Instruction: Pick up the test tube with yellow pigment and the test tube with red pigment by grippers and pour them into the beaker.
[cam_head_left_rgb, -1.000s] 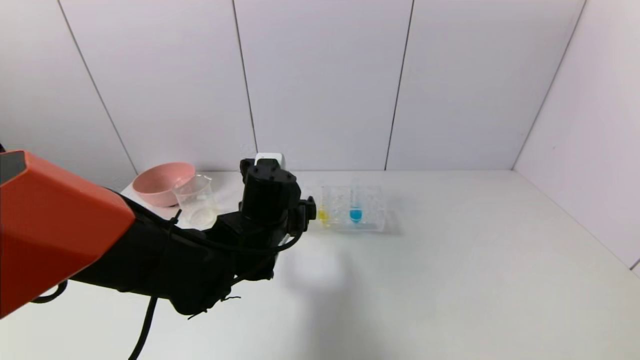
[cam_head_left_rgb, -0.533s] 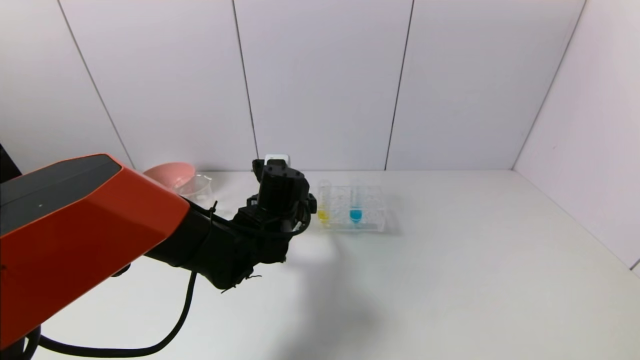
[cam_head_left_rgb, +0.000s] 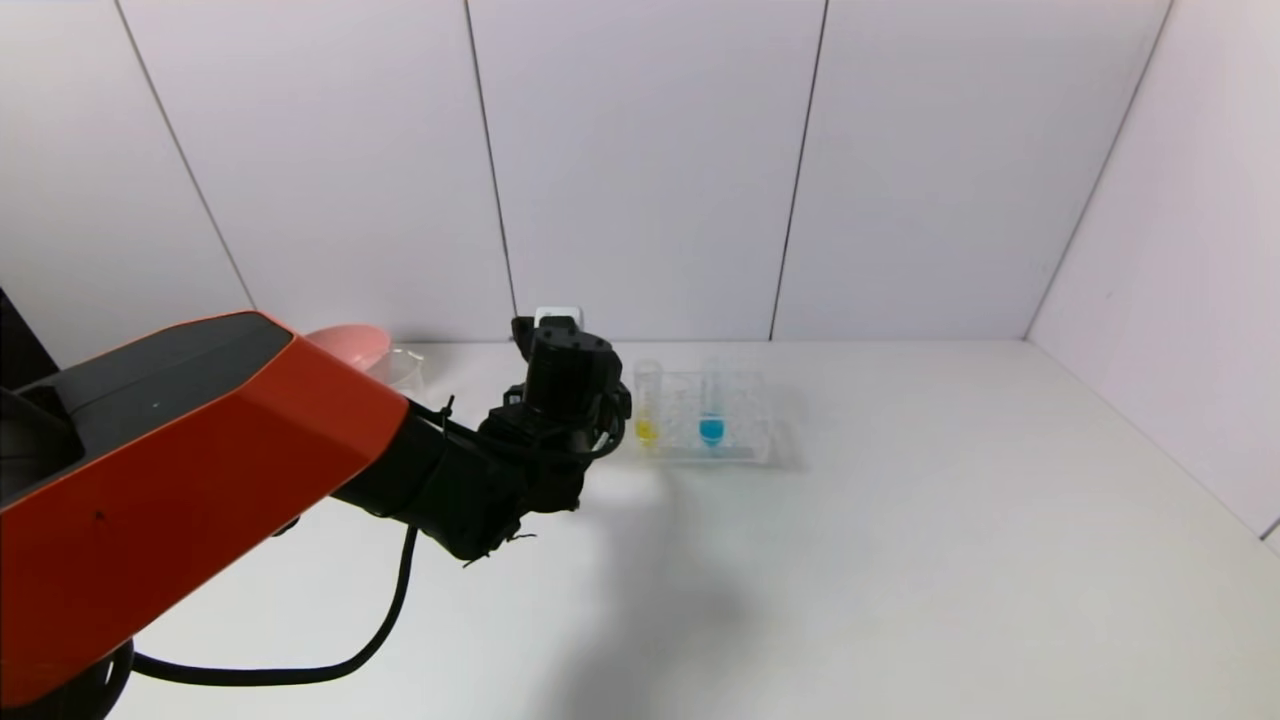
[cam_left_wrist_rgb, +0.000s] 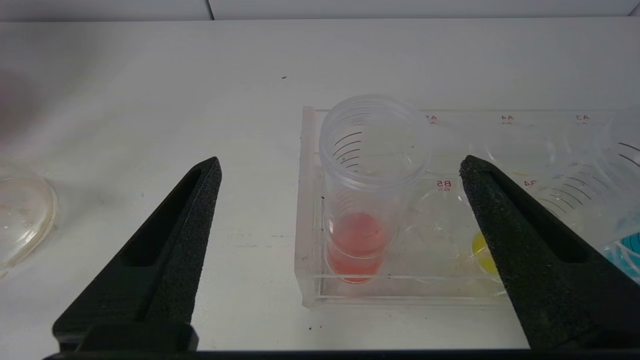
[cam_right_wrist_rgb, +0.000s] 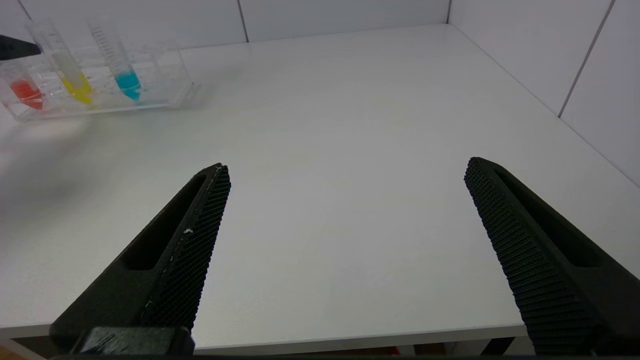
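Note:
The test tube with red pigment (cam_left_wrist_rgb: 357, 240) stands upright at the rack's end hole; it also shows in the right wrist view (cam_right_wrist_rgb: 27, 92). In the head view my left hand hides it. The test tube with yellow pigment (cam_head_left_rgb: 647, 425) stands next to it in the rack, also seen in the left wrist view (cam_left_wrist_rgb: 482, 247). My left gripper (cam_left_wrist_rgb: 340, 161) is open, its fingers wide on either side of the red tube's top, not touching it. The beaker (cam_head_left_rgb: 405, 368) peeks out behind my left arm. My right gripper (cam_right_wrist_rgb: 347, 165) is open and empty over the table's front edge.
The clear rack (cam_head_left_rgb: 745, 445) also holds a blue-liquid tube (cam_head_left_rgb: 711, 425). A pink bowl (cam_head_left_rgb: 350, 340) stands at the back left, mostly hidden by my orange left arm. White wall panels close the back and the right side of the table.
My left arm has reached forward and to the right, bringing its gripper up to the rack's left end. It now covers most of the beaker and bowl. The tubes have not moved.

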